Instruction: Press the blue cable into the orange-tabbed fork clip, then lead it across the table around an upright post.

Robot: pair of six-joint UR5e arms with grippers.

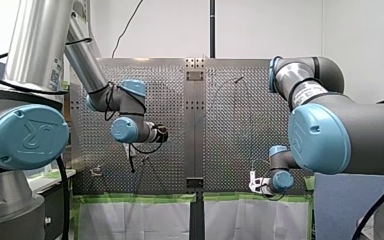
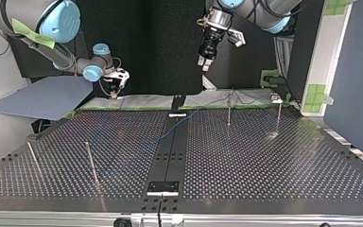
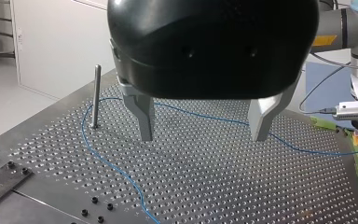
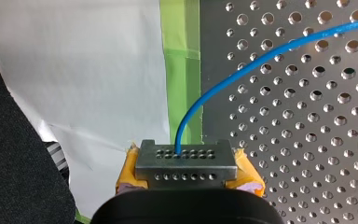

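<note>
Cable (image 4: 223,88), blue, comes out of a metal block with holes clenched between my right gripper's (image 4: 186,158) yellow pads (image 4: 128,170) and leads ahead over the perforated table (image 4: 307,140). My left gripper (image 3: 203,137) hangs released, gripping nothing. The cable runs beyond its metal fingers (image 3: 144,116), bending round an upright post (image 3: 96,95) beside them.

robot arms (image 2: 59,21) (image 2: 260,9): 2
two-finger grippers (image 2: 116,92) (image 2: 204,65): 2
upright posts (image 2: 30,156) (image 2: 90,163) (image 2: 229,113) (image 2: 279,116): 4
blue cable (image 4: 179,137): 1
clip (image 1: 96,171): 1
perforated table (image 2: 264,165): 1
</note>
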